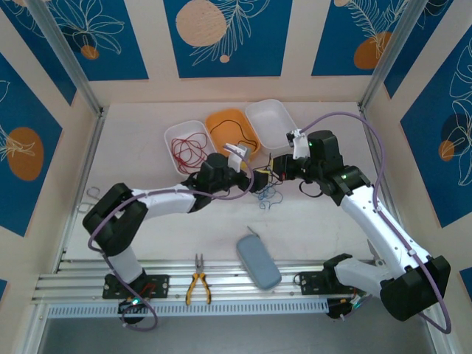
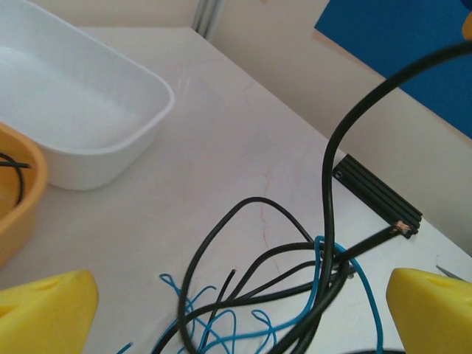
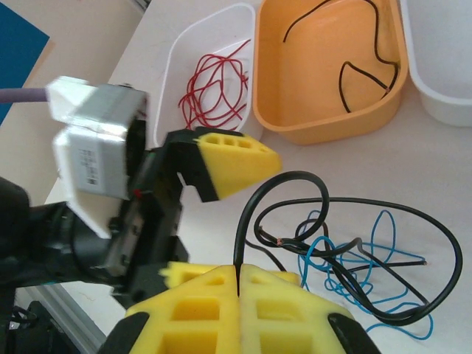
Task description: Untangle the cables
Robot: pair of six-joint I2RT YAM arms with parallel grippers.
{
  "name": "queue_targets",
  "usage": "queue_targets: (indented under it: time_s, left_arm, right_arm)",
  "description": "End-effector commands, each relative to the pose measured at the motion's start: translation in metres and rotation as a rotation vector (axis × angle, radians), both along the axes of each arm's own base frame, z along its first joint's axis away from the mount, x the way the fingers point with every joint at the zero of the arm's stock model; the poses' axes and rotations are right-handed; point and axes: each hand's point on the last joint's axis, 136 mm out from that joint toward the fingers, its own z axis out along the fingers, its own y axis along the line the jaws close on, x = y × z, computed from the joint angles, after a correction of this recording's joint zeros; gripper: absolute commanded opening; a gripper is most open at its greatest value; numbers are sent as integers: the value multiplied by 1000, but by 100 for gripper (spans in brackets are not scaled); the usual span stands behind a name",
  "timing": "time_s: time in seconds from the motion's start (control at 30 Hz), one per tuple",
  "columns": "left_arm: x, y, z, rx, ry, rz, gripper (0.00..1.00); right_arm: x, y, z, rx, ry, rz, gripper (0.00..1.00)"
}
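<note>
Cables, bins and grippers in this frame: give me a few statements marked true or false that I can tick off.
1. The red cables lie in a white bin. True.
2. The orange bin is empty. False: a loose black cable lies in it.
3. The right gripper is shut on a black cable. True.
4. The left gripper is shut. False: its jaws stand wide apart.
5. The light blue cable sits in a bin of its own. False: it lies on the table, tangled with black cables.
</note>
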Motion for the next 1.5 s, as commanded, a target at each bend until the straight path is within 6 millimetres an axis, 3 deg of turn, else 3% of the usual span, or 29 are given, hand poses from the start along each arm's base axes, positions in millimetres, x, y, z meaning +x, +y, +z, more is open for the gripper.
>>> queue_targets:
  time_s: [0.0,0.3,0.37,0.47,0.53,0.73,0.93,1.0,1.03,1.1,1.33,1.47]
  left_arm:
    - [7,-15,20,-65,-50,-2,100]
    - [30,-17,-13,-16,26,98,98]
    - [31,-16,-25,13,55,108,89]
    - [29,-17,-39,24,87,99,59]
    - [26,-19,-48,23,110,81,50]
    - [21,-22,-69,30,153,55,49]
    - [19,-23,-85,42,179,48,49]
    - [19,-23,-85,34,180,44,45]
    - [19,-24,-85,30,178,42,44]
    - [18,-25,-84,22,171,39,39]
    - [13,-30,-80,-9,158,-6,30]
    - [10,-31,-75,-16,126,-35,21]
  right_arm:
    - [-6,9,7,30,-21,46,0]
    - [-15,19,11,38,-24,84,0]
    - [-17,17,16,32,-34,78,0]
    - [-20,10,27,19,-53,45,0]
    - [-19,0,35,0,-65,-9,0]
    - [-22,-32,64,-58,-105,-153,0]
    - [-32,-57,112,-37,-229,-238,0]
    - [-34,-64,113,-46,-229,-261,0]
    - [-33,-68,107,-59,-205,-285,1]
    - [-29,-75,87,-77,-138,-327,13]
    - [-5,-76,-34,-31,175,-318,39]
    - [12,-73,-82,38,274,-284,45]
